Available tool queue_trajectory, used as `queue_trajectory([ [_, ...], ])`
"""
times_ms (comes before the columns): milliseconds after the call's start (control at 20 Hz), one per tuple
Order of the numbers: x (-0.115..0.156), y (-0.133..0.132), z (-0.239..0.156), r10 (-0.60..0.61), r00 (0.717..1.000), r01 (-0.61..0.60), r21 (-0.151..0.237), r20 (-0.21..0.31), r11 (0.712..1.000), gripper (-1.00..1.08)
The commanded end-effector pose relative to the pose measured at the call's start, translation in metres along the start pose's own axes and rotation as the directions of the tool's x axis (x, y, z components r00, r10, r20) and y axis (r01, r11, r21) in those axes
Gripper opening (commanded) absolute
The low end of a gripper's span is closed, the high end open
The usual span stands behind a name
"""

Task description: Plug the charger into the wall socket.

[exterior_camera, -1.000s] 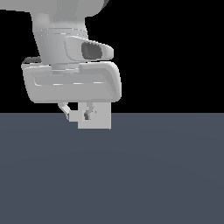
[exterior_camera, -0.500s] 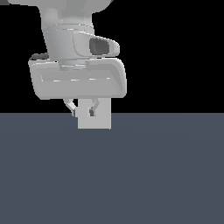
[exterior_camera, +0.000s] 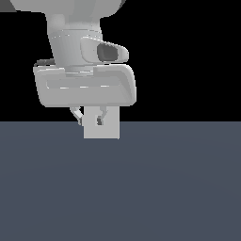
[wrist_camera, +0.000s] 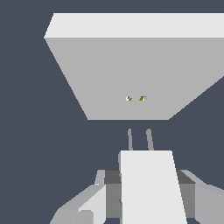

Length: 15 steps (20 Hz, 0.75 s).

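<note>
Shifted rightward, arm [exterior_camera: 80, 52] holds charger [wrist_camera: 151, 183] near wall socket [wrist_camera: 131, 74].

Setting: a simulated test scene, not a real room. Indicators: flat untextured slate-grey floor [exterior_camera: 179, 188], solid black background, and plain shadeless surfaces; any walls apparently go unrendered.

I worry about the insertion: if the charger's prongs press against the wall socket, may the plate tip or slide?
The wall socket looks like a thick, flat-bottomed slab standing on the floor, so it probably resists tipping. No fixing is visible, so a hard push could slide it. The charger seems rigid and should not flex in the gripper.
</note>
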<state>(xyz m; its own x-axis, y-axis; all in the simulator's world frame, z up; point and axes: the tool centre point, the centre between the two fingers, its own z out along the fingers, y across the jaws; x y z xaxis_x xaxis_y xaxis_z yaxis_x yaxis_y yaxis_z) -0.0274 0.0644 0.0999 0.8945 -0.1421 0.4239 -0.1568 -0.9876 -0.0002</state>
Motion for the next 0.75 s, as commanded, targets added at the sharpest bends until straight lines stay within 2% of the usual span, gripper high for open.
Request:
queue_trajectory([
  [0,0.006,0.000,0.003,0.001,1.000,-0.001,0.000,0.000,1.000,-1.00],
  [400,0.033,0.000,0.015,0.002,1.000,-0.002,0.001,0.000,1.000,-1.00],
  [700,0.040,0.000,0.018,0.001,1.000,-0.001,0.001,0.000,1.000,-1.00],
])
